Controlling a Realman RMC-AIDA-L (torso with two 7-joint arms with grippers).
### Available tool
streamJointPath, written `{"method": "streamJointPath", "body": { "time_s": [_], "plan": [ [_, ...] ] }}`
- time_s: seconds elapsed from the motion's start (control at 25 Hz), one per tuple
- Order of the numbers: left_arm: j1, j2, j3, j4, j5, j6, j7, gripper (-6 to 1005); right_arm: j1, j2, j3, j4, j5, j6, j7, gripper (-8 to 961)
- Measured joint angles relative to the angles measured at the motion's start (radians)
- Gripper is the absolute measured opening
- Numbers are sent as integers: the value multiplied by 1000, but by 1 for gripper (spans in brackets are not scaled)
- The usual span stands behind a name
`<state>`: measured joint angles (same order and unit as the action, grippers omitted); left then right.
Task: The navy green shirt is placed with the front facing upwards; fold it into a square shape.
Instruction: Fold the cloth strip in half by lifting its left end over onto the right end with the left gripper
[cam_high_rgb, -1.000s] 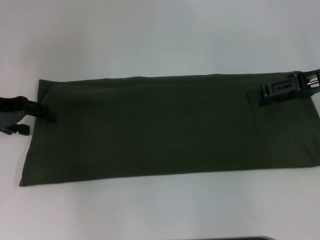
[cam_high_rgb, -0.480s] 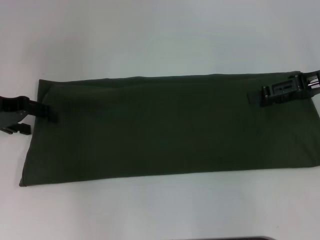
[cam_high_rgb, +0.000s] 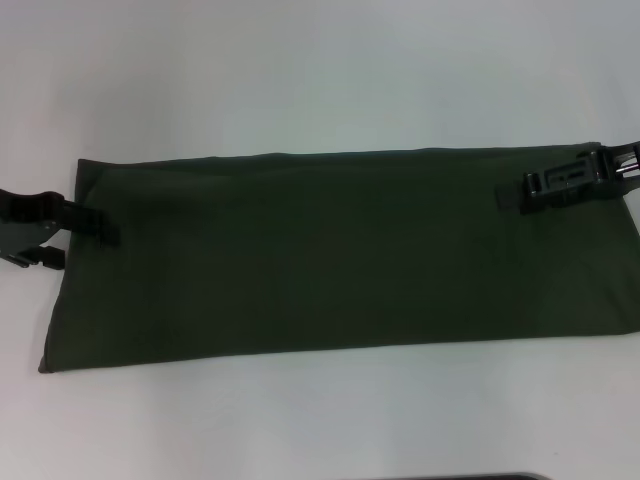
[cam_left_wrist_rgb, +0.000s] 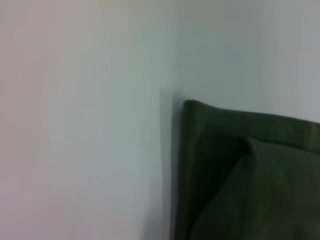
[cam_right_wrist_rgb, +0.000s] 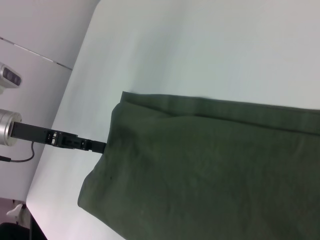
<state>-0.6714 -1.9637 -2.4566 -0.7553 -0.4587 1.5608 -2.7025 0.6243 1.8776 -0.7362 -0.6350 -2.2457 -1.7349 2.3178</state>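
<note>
Head view: left gripper (cam_high_rgb: 95, 230) reaches slightly farther onto the unmoved olive green shirt (cam_high_rgb: 330, 260).

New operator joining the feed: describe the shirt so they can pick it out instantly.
On the white table, look for the long dark band across the middle. That is the shirt, folded into a strip, with the left gripper and right gripper at its ends. It is the only green thing.

Head cam: high, looking fwd and down over the white table (cam_high_rgb: 320, 80), whole long dark olive-green folded cotton shirt (cam_high_rgb: 330, 260) in frame. Left wrist cam: v. close, just one shirt corner (cam_left_wrist_rgb: 240, 170) + table. Right wrist cam: further back, looking along shirt (cam_right_wrist_rgb: 210, 170) to that same end w/ the black left gripper (cam_right_wrist_rgb: 75, 143).
</note>
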Motion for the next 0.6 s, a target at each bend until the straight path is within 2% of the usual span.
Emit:
{"method": "streamJointPath", "body": {
  "time_s": [0.6],
  "plan": [
    [-9, -7, 19, 11, 2, 6, -3, 902, -2, -1, -1, 0, 0, -2, 0, 807]
  ]
}}
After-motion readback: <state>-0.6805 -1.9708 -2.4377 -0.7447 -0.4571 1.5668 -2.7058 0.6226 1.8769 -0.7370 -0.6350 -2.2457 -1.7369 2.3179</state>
